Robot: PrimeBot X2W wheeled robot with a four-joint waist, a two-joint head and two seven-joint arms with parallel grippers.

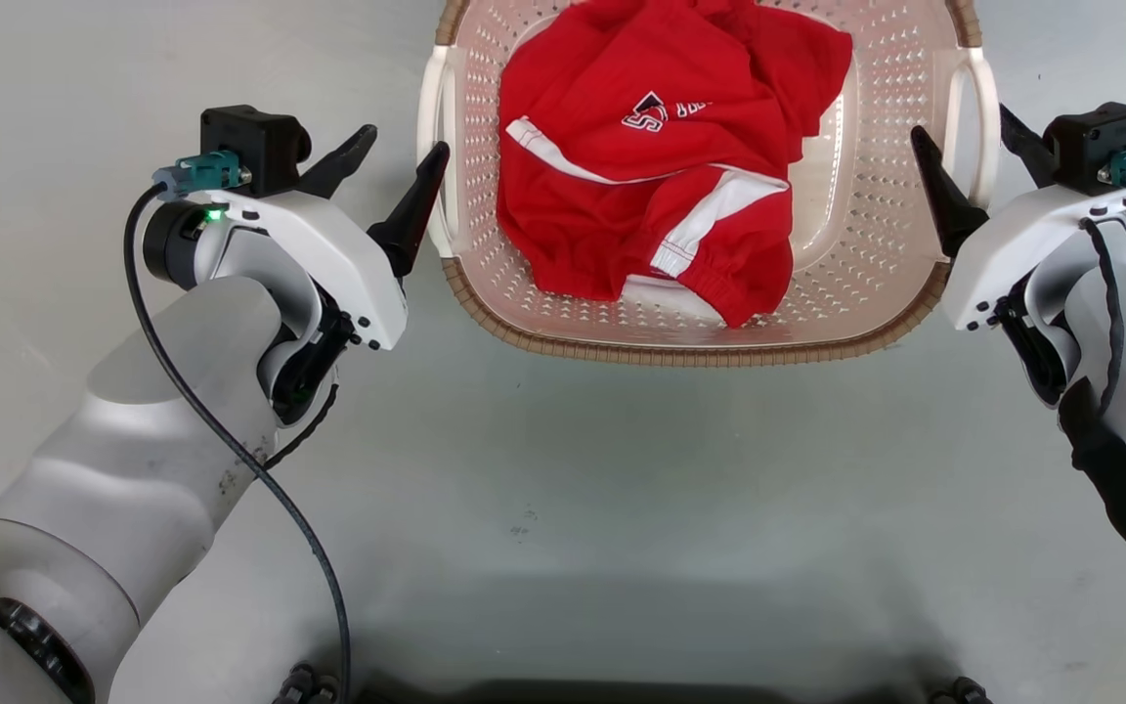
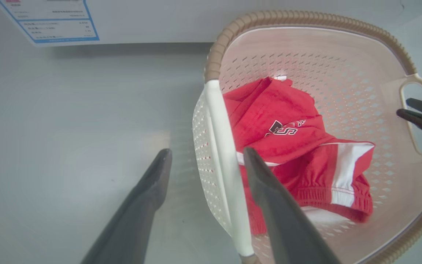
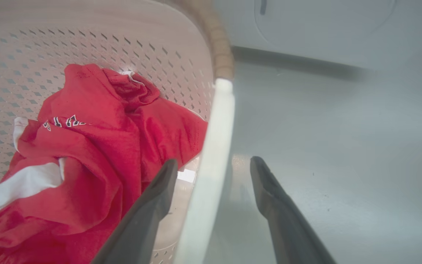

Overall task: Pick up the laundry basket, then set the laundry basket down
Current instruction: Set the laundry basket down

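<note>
Floor (image 1: pixel 563 489): laundry basket (image 1: pixel 680 352) handles (image 2: pixel 225 154) between jaws

You are getting open floor (image 1: pixel 563 508) left, right and near; a white machine (image 3: pixel 343 33) is blocking beyond the laundry basket (image 1: pixel 700 354).

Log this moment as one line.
pink perforated plastic laundry basket: holds red garment | left pincer: open astride white loop handle | right pincer: open astride other handle
</note>
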